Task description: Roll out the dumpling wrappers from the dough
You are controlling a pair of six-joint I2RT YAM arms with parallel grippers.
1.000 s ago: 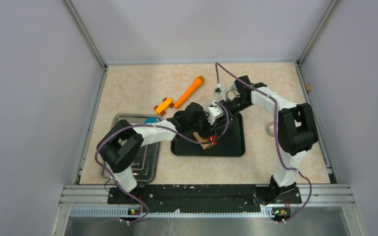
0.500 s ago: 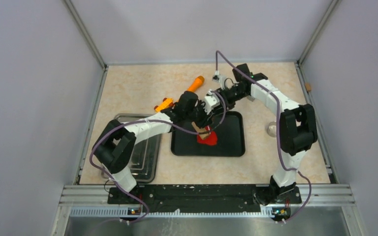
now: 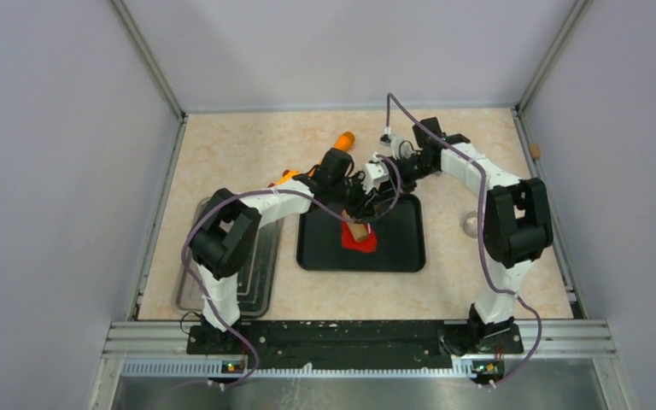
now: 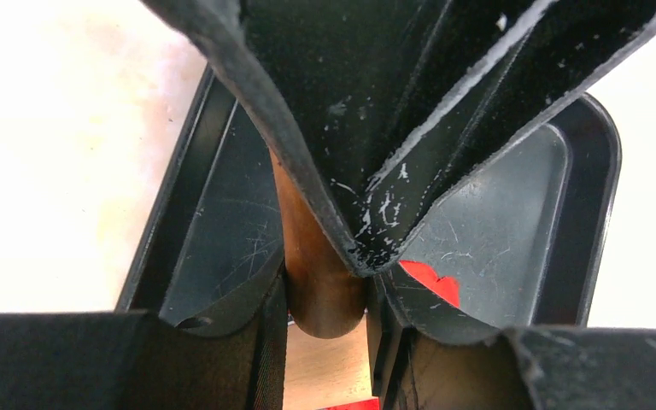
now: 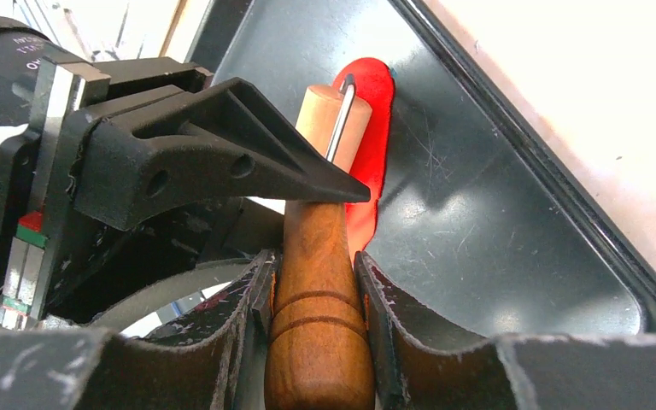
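A flat sheet of red dough (image 3: 364, 244) lies near the middle of the black tray (image 3: 401, 249). A wooden rolling pin (image 3: 357, 229) rests on the dough's far edge. In the right wrist view my right gripper (image 5: 318, 290) is shut on its dark handle (image 5: 320, 256), and the pale barrel (image 5: 329, 115) lies over the dough (image 5: 376, 128). My left gripper (image 4: 325, 316) clamps the same pin just ahead of the right one, and a sliver of dough (image 4: 431, 282) shows beside it. From above, the left gripper (image 3: 352, 212) and right gripper (image 3: 378, 190) meet over the tray's far middle.
An orange roller (image 3: 342, 141) and an orange toy (image 3: 286, 178) lie behind the left arm. A metal tray (image 3: 256, 278) sits at the left under that arm. A small clear object (image 3: 470, 225) rests right of the black tray, whose raised rim (image 5: 564, 205) borders the work area.
Both grippers carried the pin from the tray's near part toward its far side. The dough, covered a second ago, now shows. Both grips are unchanged.
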